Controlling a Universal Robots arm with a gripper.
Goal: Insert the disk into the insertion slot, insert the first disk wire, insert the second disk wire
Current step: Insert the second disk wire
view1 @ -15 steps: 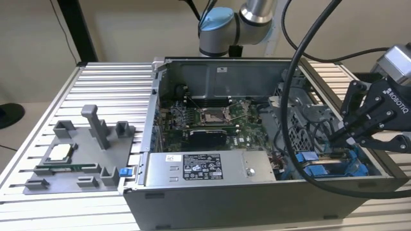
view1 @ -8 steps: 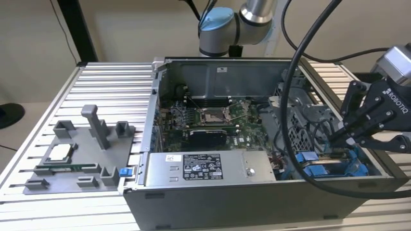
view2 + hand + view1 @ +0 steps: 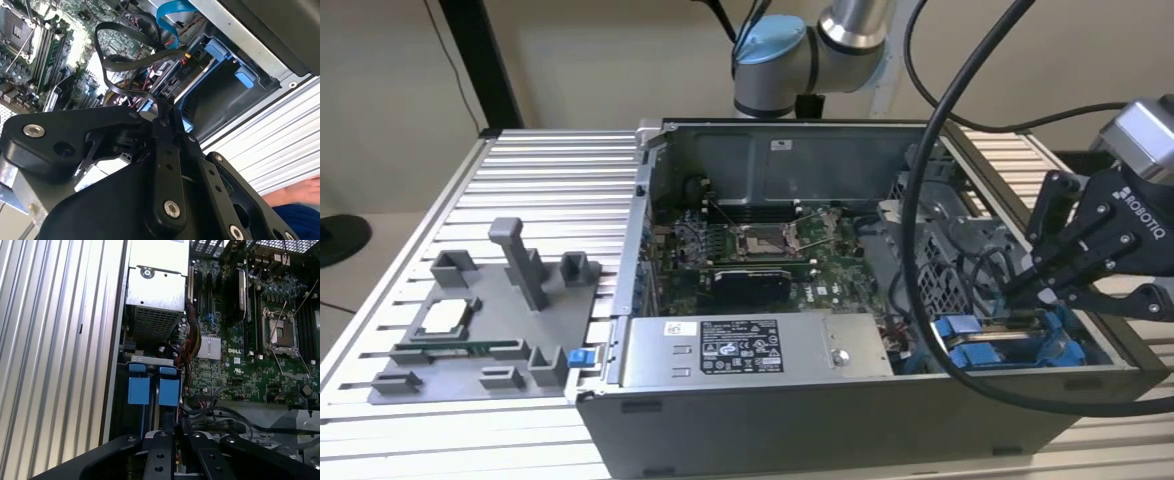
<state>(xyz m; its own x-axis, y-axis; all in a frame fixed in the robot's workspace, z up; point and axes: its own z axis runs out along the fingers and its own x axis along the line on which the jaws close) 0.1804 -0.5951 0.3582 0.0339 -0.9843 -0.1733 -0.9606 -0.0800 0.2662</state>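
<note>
While over the insertion slot, gripper amid black cables beside motherboard

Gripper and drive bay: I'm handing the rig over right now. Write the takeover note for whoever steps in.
Gripper: shut, pinching the end of a black wire, right at the insertion slot.
Slot: blue carrier tabs sit in it; the drive body itself is partly hidden.
Done: disk insertion, by the look of it.
Left: I cannot tell whether the held wire is plugged in, or which of the two it is.
</note>
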